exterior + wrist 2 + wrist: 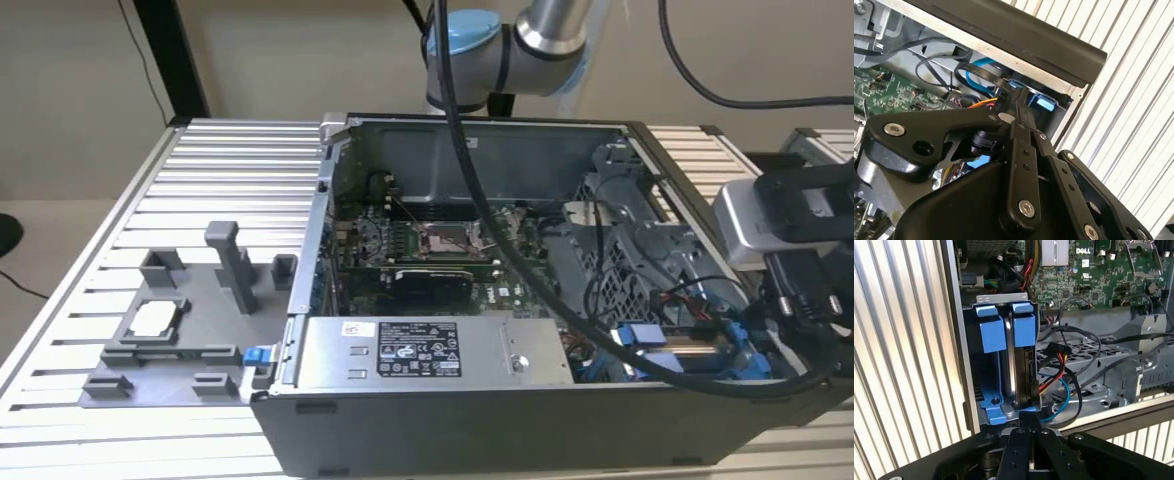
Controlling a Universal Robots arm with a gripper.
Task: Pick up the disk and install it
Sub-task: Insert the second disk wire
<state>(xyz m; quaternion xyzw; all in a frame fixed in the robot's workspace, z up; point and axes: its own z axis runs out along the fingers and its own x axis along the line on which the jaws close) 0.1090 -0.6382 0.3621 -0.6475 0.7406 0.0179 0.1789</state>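
A: Disk (1021, 375) location: it stands on edge in the blue bay (991, 335) at the corner of the case (400, 420), label side hidden, blue bracket around it. In the exterior view the blue shows low on the exterior view's right, behind the arm's black hoses.

B: Handling?

A: Judged, not measured: metal body, stiff and fairly heavy for its size, with smooth faces that may slip. It is shock-sensitive, so no knocks against the bay rails. The plastic bracket can flex or crack if squeezed hard. The best hold looks to be the exposed bracket end, square to the slot.

B: Tool state?

A: Gripper (1024, 427): in both wrist views the fingers (1024, 165) run nearly parallel with a thin gap between them. Their tips sit on the bracket end of the disk, but I read it as closed there, not holding the disk. The contact patch itself is partly hidden by the linkage.

B: Hazards nearby?

A: Cables (1064, 360), red, yellow, blue and black, lie just beside the disk's inner side. They touch the bay floor and are close enough to snag.
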